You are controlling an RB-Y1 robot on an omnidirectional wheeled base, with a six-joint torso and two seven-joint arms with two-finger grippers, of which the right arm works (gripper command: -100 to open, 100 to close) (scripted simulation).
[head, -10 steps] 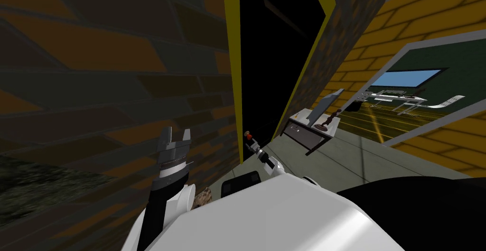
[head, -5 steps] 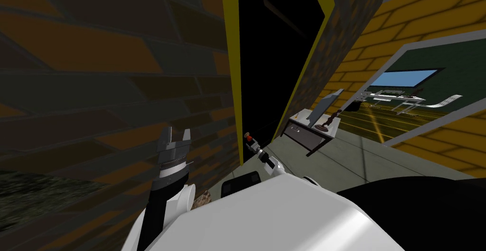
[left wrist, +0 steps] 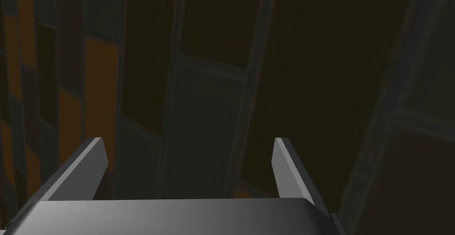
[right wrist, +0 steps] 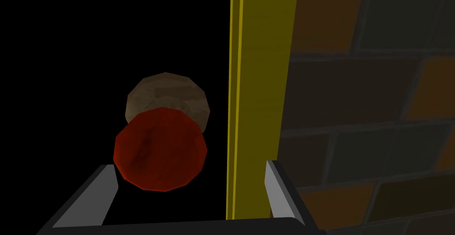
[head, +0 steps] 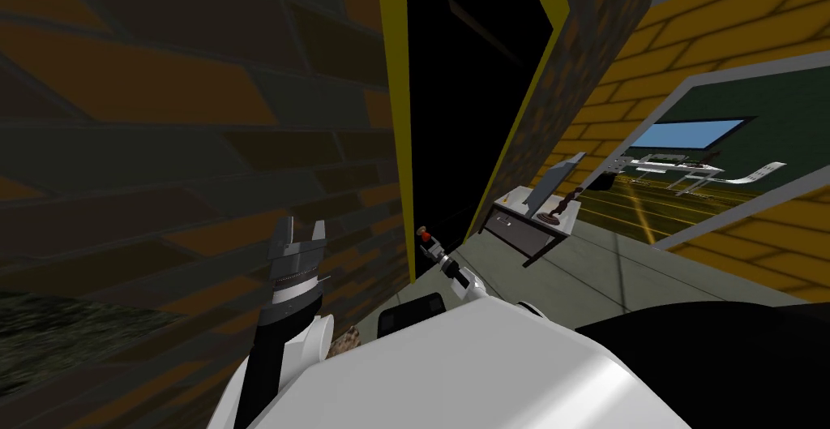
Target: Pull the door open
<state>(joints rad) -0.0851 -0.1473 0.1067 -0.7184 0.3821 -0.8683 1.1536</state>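
Note:
A red round door knob (right wrist: 160, 150) with a brown plate (right wrist: 171, 92) behind it stands on a black area (head: 462, 108) between two yellow frame strips (right wrist: 257, 94). My right gripper (right wrist: 191, 188) is open right at the knob. The knob lies between the fingers, close to one of them and untouched by the other. In the head view the knob (head: 422, 233) sits at the tip of my right gripper (head: 430, 242), beside the yellow strip (head: 399, 124). My left gripper (head: 298, 233) is open and empty, raised before the dark brick wall (left wrist: 204, 90).
The dark orange and grey brick wall (head: 178, 124) is close on my left. To the right stands a small table (head: 527, 221) with a drawer, a grey slab and a dark stick on it. Behind it is a yellow brick wall (head: 632, 59) with a wide doorway. The floor (head: 616, 262) is grey-green.
The head view has shifted very slightly. Both grippers and the knob stay where they were.

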